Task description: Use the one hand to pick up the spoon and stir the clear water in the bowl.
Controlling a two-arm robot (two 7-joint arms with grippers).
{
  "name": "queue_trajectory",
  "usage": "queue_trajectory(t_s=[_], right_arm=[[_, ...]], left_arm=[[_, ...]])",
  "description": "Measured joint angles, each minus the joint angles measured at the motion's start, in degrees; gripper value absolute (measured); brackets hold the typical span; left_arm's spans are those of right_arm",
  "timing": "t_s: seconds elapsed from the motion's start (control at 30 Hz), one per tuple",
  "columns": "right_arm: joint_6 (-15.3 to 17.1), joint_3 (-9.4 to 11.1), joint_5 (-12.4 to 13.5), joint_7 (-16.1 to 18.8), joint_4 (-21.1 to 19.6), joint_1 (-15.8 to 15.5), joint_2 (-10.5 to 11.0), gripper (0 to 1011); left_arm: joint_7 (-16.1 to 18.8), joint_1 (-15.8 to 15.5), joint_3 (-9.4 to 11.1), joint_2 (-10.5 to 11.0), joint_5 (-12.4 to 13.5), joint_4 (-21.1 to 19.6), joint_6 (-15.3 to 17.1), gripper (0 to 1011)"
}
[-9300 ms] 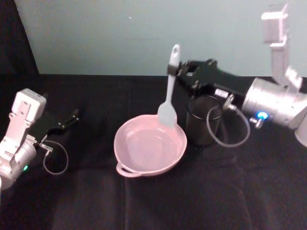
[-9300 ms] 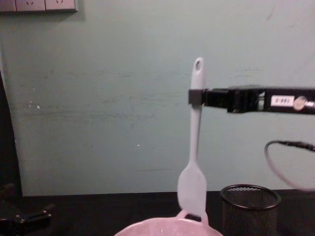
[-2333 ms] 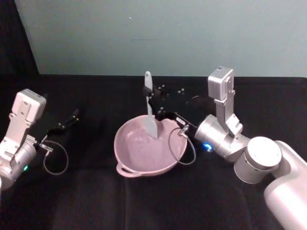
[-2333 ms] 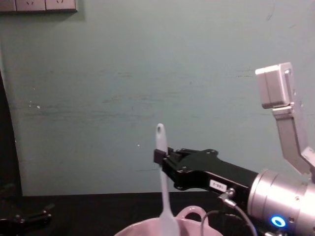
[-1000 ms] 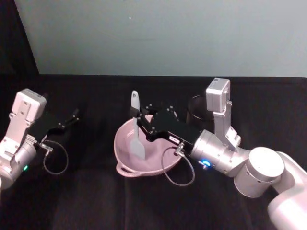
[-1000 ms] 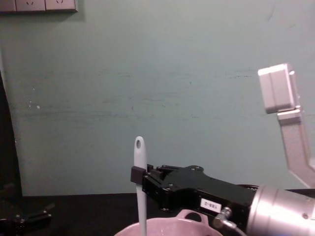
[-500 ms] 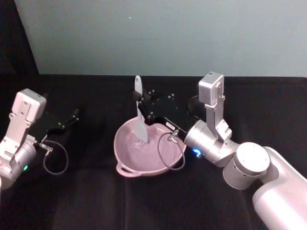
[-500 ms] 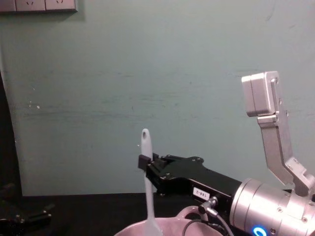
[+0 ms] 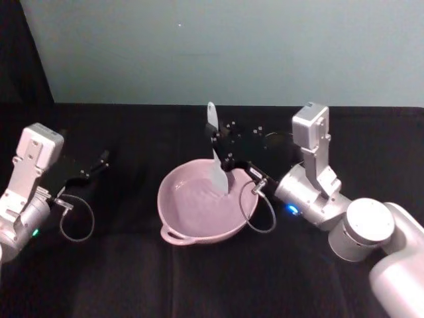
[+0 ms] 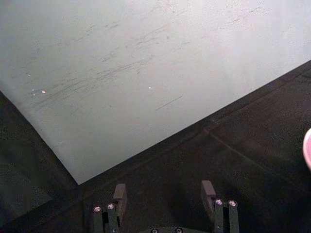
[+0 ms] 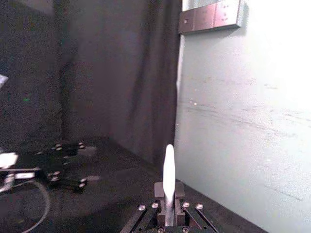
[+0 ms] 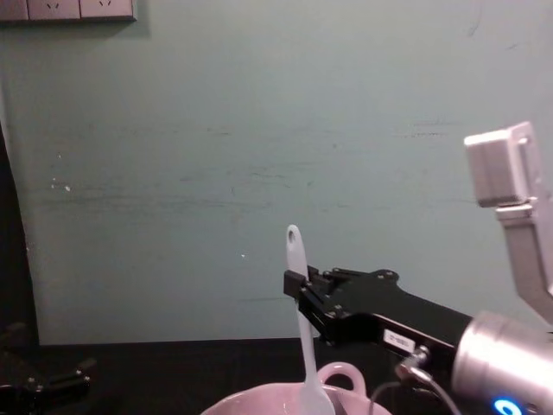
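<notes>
The pale pink bowl (image 9: 189, 212) sits mid-table on the black cloth, its loop handle toward me. The white spoon (image 9: 214, 154) stands nearly upright, its flat head dipped into the bowl just right of centre. My right gripper (image 9: 216, 140) reaches in from the right and is shut on the spoon's handle just below the holed end. The chest view shows the same grip (image 12: 295, 284) on the spoon (image 12: 301, 346) above the bowl's rim (image 12: 251, 402). The right wrist view has the handle (image 11: 168, 174) clamped between the fingers. My left gripper (image 9: 99, 162) rests open at the far left.
A black mesh cup (image 9: 277, 142) stands behind the right gripper, largely hidden by it. A loose cable loop (image 9: 255, 212) hangs from the right wrist over the bowl's right rim. A teal wall closes the table's far side.
The right gripper has carried the spoon to the left across the bowl, from the back right edge toward the middle. The left arm has not moved.
</notes>
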Motion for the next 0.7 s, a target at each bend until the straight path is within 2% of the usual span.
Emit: queue_trajectory(t_s=[0.17, 0.4, 0.7], right_arm=[[1.6, 0.3, 1.9, 3.4, -3.3, -2.0, 2.1, 110], [5.7, -0.5, 6.1, 8.1, -8.4, -4.5, 5.0, 110], [7.4, -2.6, 8.3, 9.4, -10.3, -5.0, 5.5, 110]], left_arm=[[0.0, 0.0, 0.0, 0.0, 0.0, 0.0, 0.0, 1011], [0.0, 0.0, 0.0, 0.0, 0.0, 0.0, 0.0, 1011], [0.0, 0.0, 0.0, 0.0, 0.0, 0.0, 0.0, 1011]])
